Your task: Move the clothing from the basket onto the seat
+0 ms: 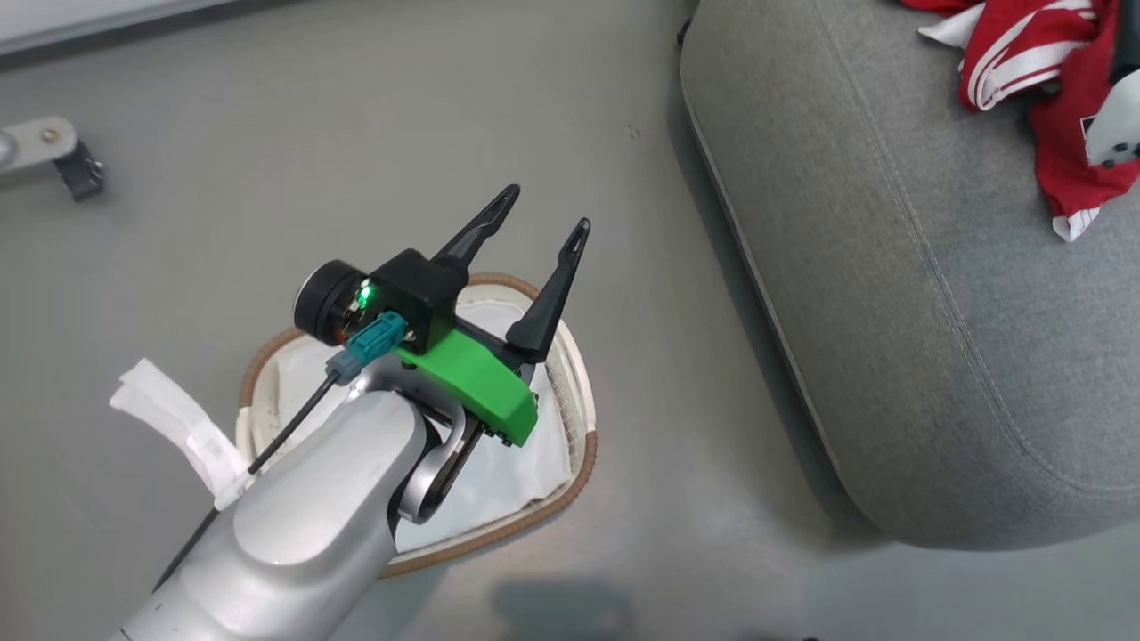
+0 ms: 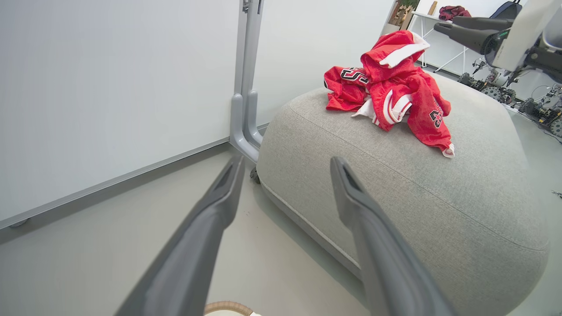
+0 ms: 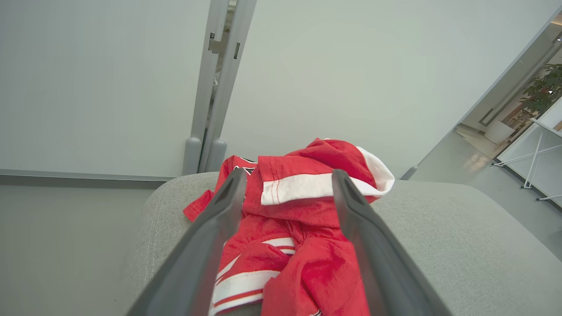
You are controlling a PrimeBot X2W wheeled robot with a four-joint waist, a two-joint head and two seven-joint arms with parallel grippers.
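Grey seat [image 2: 395,202] under clothing [image 2: 395,92], head view's basket [image 1: 499,283] seemingly empty, left pincer [image 1: 547,206], right pincer [image 3: 288,175] both wide

A smooth grey floor [image 1: 356,133] runs up to white partition panels [image 2: 109,87]. Between them stands a grey metal post [image 2: 246,66], its curved foot ending in a small dark caster [image 1: 85,176]. Farther off is a white bench [image 2: 428,16] with a dark red bag [image 2: 454,11] on it, and a leafy plant [image 3: 542,90] beyond.
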